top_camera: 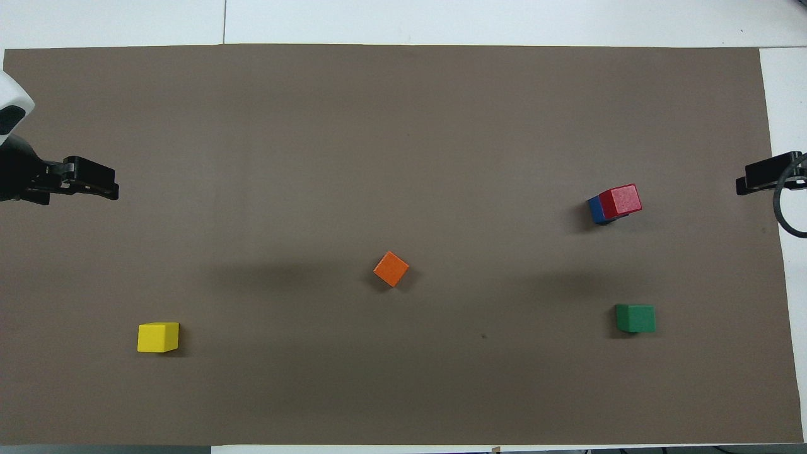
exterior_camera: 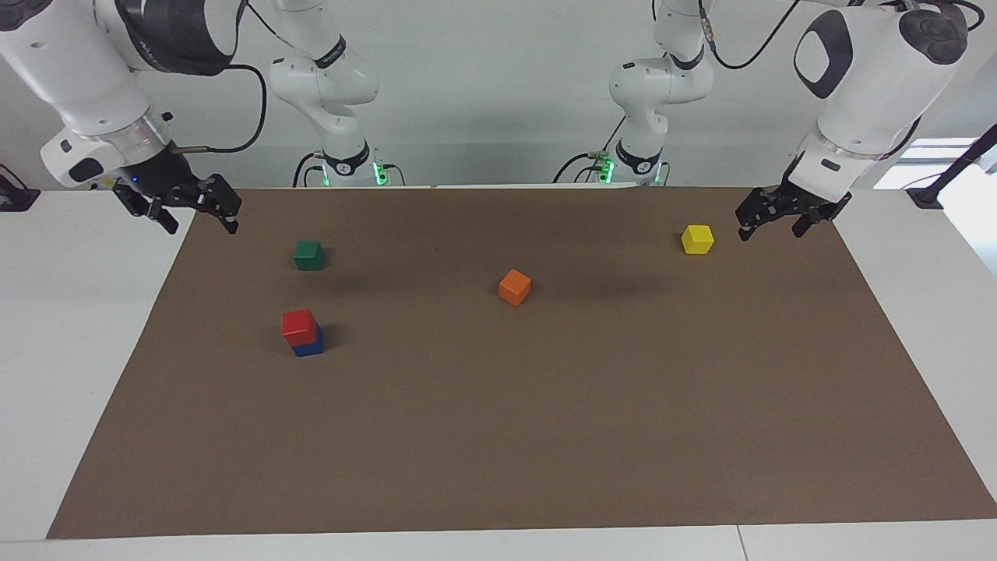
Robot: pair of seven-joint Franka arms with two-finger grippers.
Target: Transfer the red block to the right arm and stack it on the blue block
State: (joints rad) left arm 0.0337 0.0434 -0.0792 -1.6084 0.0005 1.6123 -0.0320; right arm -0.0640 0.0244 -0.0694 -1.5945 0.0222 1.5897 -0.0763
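Red block [exterior_camera: 298, 326] sits on blue block [exterior_camera: 310, 347]; neither bears readable writing.

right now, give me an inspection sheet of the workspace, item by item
surface: brown mat on a white table.
job's things: red block sits on the blue block, slightly offset, toward the right arm's end.
clutter: green block nearer the robots than the stack; orange block mid-mat; yellow block toward the left arm's end.
grippers: right gripper open, empty, over the mat's edge; left gripper open, empty, over the mat beside the yellow block.
cables: black cable loops from the right wrist; more run to the arm bases.
surroundings: plain wall, a bright window, black stands at the table's sides.
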